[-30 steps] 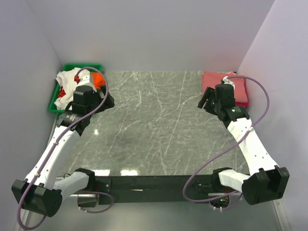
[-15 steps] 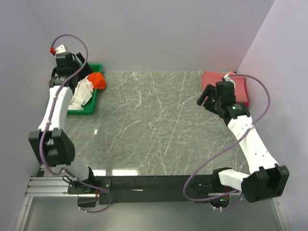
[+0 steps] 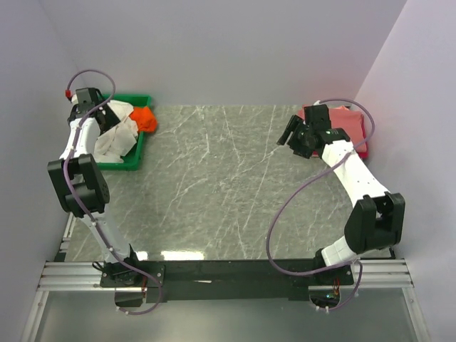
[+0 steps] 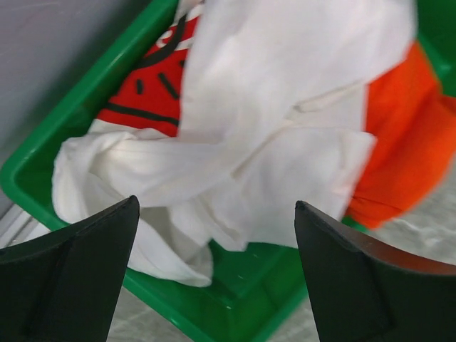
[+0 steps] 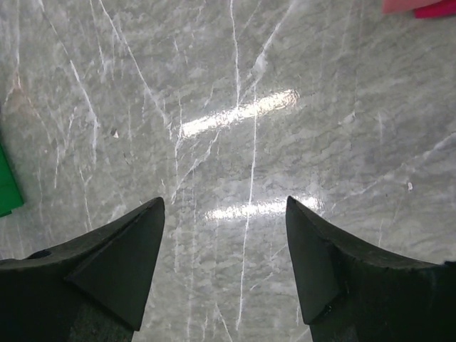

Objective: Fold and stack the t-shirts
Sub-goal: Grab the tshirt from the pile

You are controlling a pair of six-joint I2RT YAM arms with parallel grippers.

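L gripper [image 4: 217, 263] wide open, empty, over crumpled white t-shirt [image 4: 285, 128] in green tray [image 4: 242, 313], orange t-shirt [image 4: 406, 142] beside it. R gripper [image 5: 224, 263] wide open over marble table [image 5: 235, 107]; pink t-shirts [image 3: 353, 120] near it, far-right corner.

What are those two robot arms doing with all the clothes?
They are folding and stacking t-shirts. The left gripper hangs open right over a green tray, where a crumpled white t-shirt and an orange t-shirt lie in a heap. It holds nothing yet. The right gripper is open too, above the bare table. Pink and red t-shirts lie flat in the far right corner.
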